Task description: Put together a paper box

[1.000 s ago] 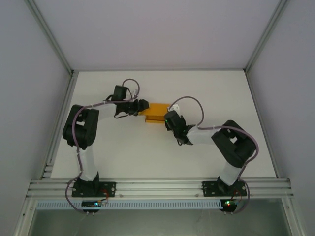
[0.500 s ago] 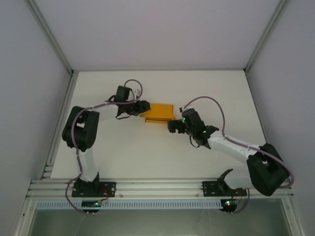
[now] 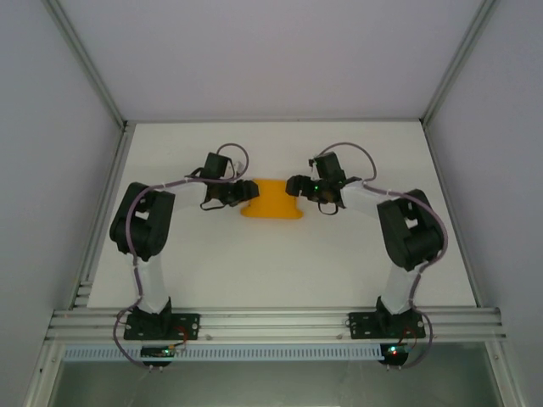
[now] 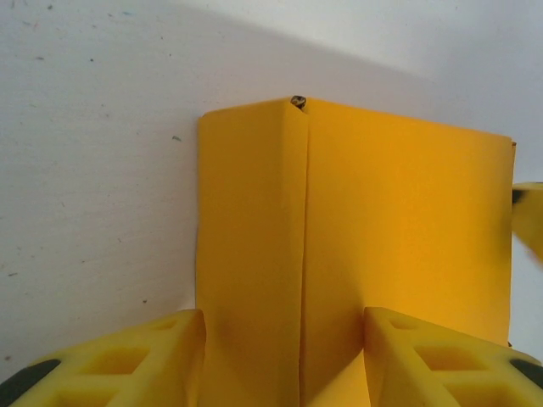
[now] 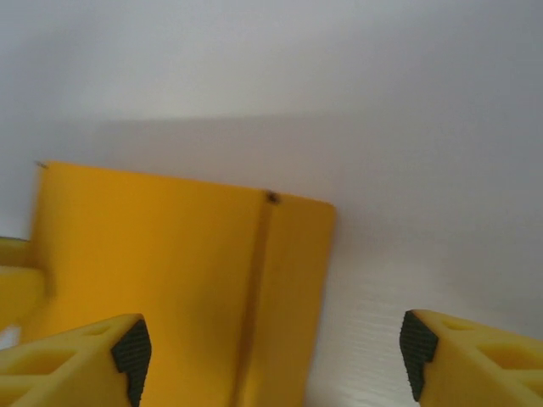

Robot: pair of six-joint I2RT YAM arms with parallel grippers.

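While left end effector (image 4: 284,326) pinches paper box (image 4: 399,220), right end effector (image 5: 271,343) hangs spread astride its edge; off-centre closing could crease it; shove could break grip.

The ends of the paper box (image 3: 271,206) were partly covered at frame centre by the left gripper (image 3: 247,192) and the right gripper (image 3: 294,185).

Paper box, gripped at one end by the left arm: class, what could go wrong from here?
1. The left jaws appear clamped on the paper box along its fold; thin card could crease there.
2. The right jaws stand open with only the box's edge between them; closing could catch a corner and skew it.
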